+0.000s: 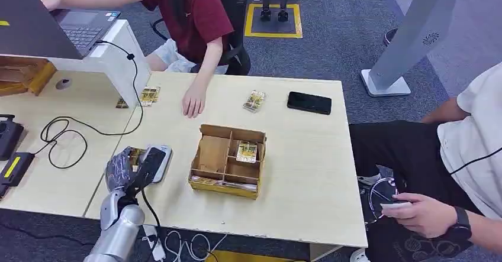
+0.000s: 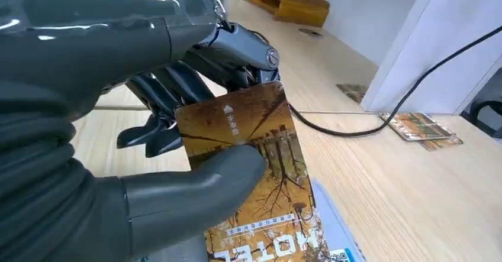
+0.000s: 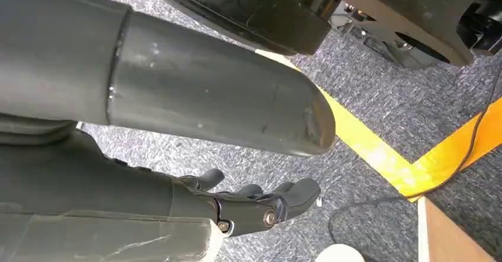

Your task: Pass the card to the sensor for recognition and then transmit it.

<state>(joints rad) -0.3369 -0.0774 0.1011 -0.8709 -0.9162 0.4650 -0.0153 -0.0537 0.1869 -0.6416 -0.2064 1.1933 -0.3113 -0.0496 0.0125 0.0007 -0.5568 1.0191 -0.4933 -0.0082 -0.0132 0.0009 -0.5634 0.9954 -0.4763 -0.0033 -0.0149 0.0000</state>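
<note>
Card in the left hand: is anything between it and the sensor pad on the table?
Nothing visible. The left hand pinches the card directly over the grey sensor pad, whose pale edge shows just beneath the card. Only its black cable trails away to the side.

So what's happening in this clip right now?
The left robot hand holds a card printed with autumn trees, right above the flat grey sensor at the near left of the table. The right robot hand hangs open over the carpet. A cardboard box with another card in it sits mid-table, and two people sit at the table's far side and right.
</note>
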